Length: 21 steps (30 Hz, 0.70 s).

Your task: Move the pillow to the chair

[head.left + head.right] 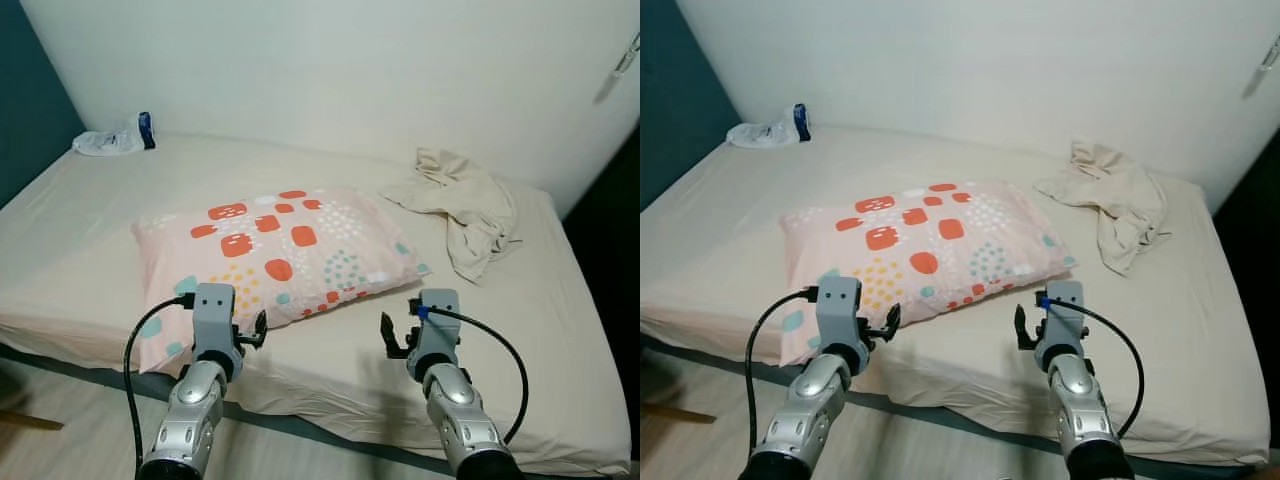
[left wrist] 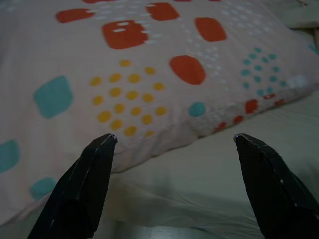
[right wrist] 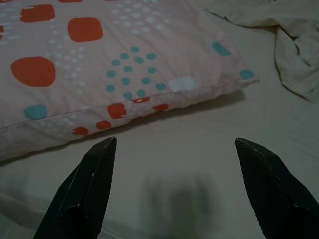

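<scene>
Your left gripper (image 1: 252,333) hangs over the near edge of the bed with its two black fingers spread wide apart and nothing between them; through its wrist camera you see the finger tips (image 2: 102,149) framing the near long edge of the pale pink pillow printed with orange-red blocks, yellow dots and teal spots (image 1: 275,255). Your right gripper (image 1: 395,335) is level with it, further along the same bed edge, its fingers likewise apart and holding nothing. Its wrist camera looks across bare sheet to the pillow's near right corner (image 3: 234,79), with the gripper's blurred shadow on the sheet between the tips.

The pillow lies flat on the cream fitted sheet of the bed (image 1: 80,250), roughly mid-bed and turned at a slant, its left end close to the near edge and just ahead of your left gripper, its right end angled further in. Neither gripper touches it; your left one is just beside its front edge, your right one sits a little apart from the right corner.

Beyond the pillow's far right end, a crumpled beige cloth (image 1: 465,205) lies spread on the sheet, apart from the pillow. In the far left corner of the bed, against the white wall (image 1: 350,70), you have a crinkled clear plastic bag (image 1: 105,141) with a small dark blue item (image 1: 147,130) beside it. A dark teal wall (image 1: 30,110) runs along the left side of the bed.
</scene>
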{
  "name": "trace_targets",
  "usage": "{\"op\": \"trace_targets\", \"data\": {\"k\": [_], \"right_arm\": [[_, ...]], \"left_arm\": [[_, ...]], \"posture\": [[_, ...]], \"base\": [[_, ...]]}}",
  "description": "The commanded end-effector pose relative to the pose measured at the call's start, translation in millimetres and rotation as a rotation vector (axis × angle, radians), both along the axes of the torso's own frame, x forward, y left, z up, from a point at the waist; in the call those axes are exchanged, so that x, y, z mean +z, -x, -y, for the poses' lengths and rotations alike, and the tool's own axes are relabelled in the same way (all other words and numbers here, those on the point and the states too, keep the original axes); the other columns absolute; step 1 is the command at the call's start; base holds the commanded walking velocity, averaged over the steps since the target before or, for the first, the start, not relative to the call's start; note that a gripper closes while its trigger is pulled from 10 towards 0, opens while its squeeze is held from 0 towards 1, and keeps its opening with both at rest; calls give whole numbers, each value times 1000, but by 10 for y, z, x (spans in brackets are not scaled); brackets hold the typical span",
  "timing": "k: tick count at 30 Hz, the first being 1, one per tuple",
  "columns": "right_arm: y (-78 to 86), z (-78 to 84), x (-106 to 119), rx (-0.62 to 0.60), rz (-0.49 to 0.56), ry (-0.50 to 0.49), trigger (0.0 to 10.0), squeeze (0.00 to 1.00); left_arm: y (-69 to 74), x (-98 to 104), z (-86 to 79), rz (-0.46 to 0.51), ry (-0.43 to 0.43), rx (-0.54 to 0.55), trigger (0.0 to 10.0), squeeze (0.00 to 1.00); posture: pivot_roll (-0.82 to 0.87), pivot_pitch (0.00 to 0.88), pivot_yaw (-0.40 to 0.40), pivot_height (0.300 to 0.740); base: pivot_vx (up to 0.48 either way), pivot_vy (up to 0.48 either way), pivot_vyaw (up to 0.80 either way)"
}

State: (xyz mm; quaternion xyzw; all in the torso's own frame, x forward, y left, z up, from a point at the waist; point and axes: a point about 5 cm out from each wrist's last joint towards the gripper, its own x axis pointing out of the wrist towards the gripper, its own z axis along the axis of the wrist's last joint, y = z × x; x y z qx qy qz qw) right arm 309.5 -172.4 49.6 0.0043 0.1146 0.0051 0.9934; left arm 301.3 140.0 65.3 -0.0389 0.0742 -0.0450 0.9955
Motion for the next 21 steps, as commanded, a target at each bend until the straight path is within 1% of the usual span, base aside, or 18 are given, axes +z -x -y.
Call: {"op": "trace_targets", "data": {"k": [1, 5, 7, 13, 21], "right_arm": [[5, 4, -8, 11, 4, -2, 10000, 0], [-15, 12, 25, 17, 21, -4, 10000, 0], [-44, 28, 77, 18, 41, -4, 10000, 0], [-83, 34, 136, 30, 63, -2, 10000, 0], [-95, -5, 160, 68, 77, -3, 10000, 0]], "left_arm": [[3, 6, -42, 13, -1, 12, 10000, 0], [-11, 43, -32, 32, 6, 6, 10000, 0], [-27, 86, -25, 52, 9, 3, 10000, 0], [-70, 157, -35, 80, 21, 15, 10000, 0], [-83, 177, -49, 88, 25, 23, 10000, 0]], "posture": [[-63, 129, 32, 740], [-69, 129, 34, 740], [-73, 126, 33, 740], [-77, 127, 29, 740], [-76, 128, 25, 740]], "base": [[0, 0, 0], [0, 0, 0], [0, 0, 0], [309, 0, 0], [337, 0, 0]]}}
